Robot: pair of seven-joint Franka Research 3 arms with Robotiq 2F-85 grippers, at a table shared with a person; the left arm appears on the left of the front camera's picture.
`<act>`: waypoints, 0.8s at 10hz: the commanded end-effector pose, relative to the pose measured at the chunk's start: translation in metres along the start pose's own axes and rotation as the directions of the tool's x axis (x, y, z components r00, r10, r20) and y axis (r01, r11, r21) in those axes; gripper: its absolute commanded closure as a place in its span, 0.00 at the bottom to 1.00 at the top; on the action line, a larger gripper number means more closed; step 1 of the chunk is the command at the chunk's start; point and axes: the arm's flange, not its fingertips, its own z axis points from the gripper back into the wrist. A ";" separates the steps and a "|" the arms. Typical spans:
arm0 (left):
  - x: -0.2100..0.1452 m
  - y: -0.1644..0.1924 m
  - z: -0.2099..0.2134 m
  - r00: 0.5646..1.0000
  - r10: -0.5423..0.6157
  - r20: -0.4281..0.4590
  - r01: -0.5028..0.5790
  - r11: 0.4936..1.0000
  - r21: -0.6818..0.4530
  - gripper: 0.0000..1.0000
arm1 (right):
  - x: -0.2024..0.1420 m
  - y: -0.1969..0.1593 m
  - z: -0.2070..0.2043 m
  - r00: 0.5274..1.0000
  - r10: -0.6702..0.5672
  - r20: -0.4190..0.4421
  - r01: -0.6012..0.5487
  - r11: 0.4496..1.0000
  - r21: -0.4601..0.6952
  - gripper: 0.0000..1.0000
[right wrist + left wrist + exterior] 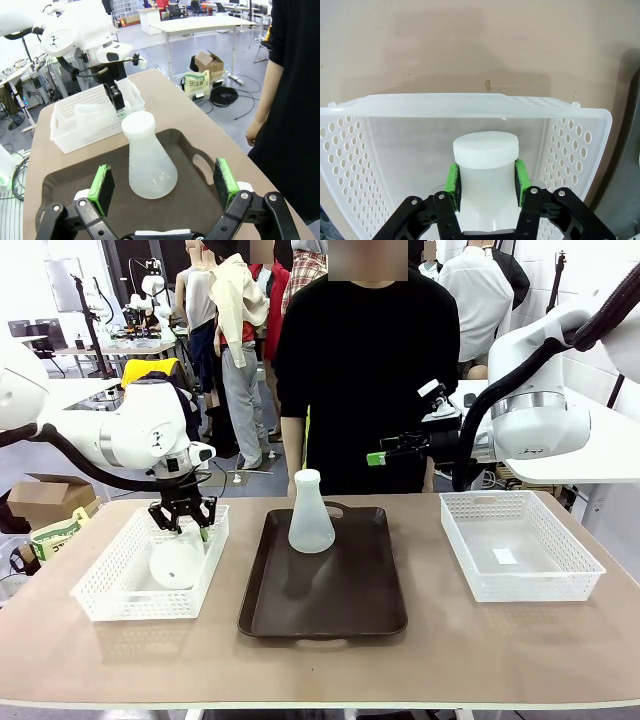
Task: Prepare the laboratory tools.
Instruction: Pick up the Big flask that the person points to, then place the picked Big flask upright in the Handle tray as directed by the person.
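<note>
The left gripper (486,176) has its green pads clamped on the neck of one frosted flask (485,149), which leans tilted inside the left white basket (100,592), neck toward the basket's far right corner. The second flask (310,514) stands upright on the brown tray (330,622), near the tray's far edge. The right gripper (164,181) hangs in the air off the tray's far right corner, jaws wide apart and empty.

The scene was lit brightly and evenly from overhead. Soft shadows were cast on the table (500,660) beside the left basket (100,605) and the tray (350,605), on whose dark surface a faint dark shadow of the upright flask (310,515) was seen. Basket edges were bowed in the left wrist view; distant background was rendered soft.
</note>
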 end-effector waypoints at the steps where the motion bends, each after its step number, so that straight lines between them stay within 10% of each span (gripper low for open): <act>1: 0.000 -0.002 0.000 1.000 -0.010 0.013 0.010 1.000 0.002 1.00 | 0.001 -0.001 0.000 1.000 -0.006 -0.010 0.006 1.000 0.006 0.00; 8: 0.000 -0.002 0.000 1.000 -0.010 0.013 0.010 1.000 0.002 1.00 | 0.001 -0.001 0.000 1.000 -0.006 -0.010 0.006 1.000 0.006 0.00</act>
